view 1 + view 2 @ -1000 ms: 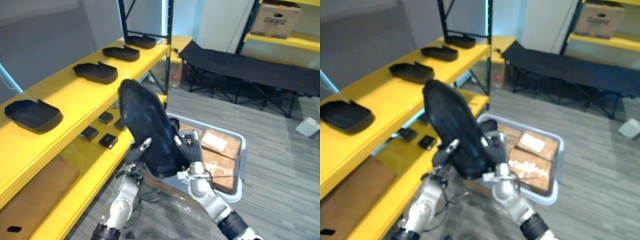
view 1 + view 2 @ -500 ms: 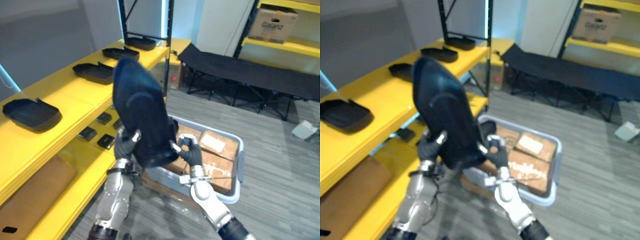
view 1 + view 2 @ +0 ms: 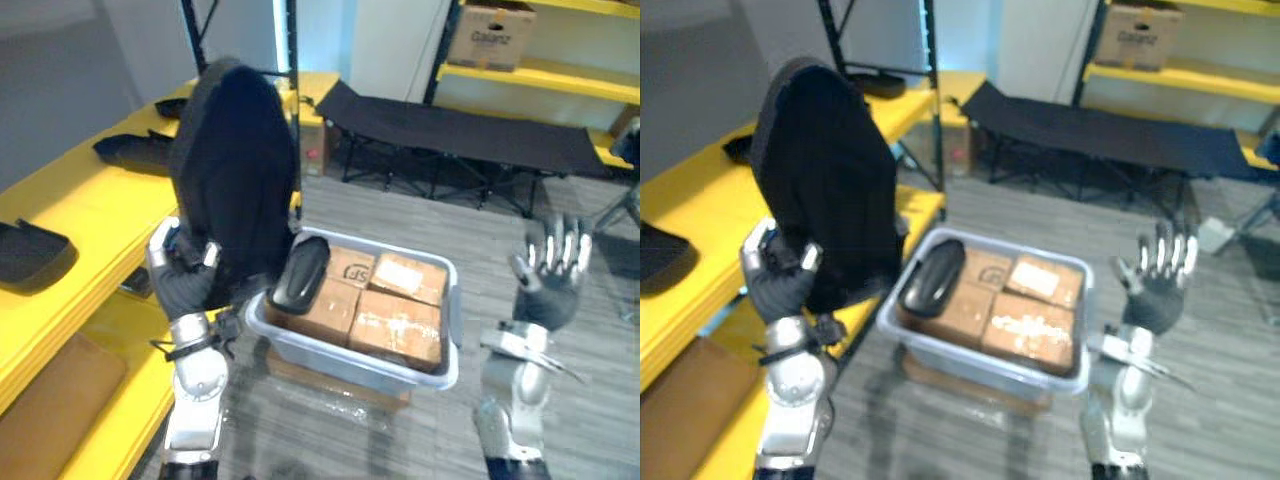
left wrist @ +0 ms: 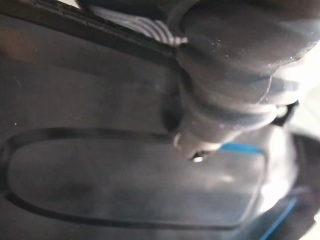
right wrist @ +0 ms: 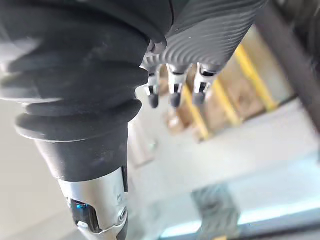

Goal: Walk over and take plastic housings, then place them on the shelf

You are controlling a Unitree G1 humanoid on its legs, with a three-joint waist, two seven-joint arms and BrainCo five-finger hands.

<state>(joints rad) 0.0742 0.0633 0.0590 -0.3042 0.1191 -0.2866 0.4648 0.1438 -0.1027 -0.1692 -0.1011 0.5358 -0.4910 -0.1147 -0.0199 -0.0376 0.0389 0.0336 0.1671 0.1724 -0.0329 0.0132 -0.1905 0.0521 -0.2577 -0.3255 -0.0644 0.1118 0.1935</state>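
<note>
A large black plastic housing (image 3: pixel 235 180) stands upright in front of the yellow shelf (image 3: pixel 90 210). My left hand (image 3: pixel 185 282) is shut on its lower edge, and its dark inner face (image 4: pixel 125 185) shows right behind my left hand (image 4: pixel 220 95) in the left wrist view. My right hand (image 3: pixel 548 268) is raised at the right, apart from it, fingers (image 5: pixel 172 92) straight and empty. A smaller black housing (image 3: pixel 300 272) lies on cardboard boxes in a grey bin (image 3: pixel 345 358). Four more housings (image 3: pixel 130 150) (image 3: pixel 25 250) rest on the shelf top.
The grey bin sits on the floor between my arms, beside the shelf's lower board (image 3: pixel 60 400). A black shelf post (image 3: pixel 291 110) rises behind the held housing. A black folding cot (image 3: pixel 460 130) stands further back, and a cardboard box (image 3: pixel 488 35) sits on a far yellow shelf.
My right hand has let go of the large housing, opened, and swung out to the right. The left hand alone now holds it, more upright. The camera has turned to the right.
</note>
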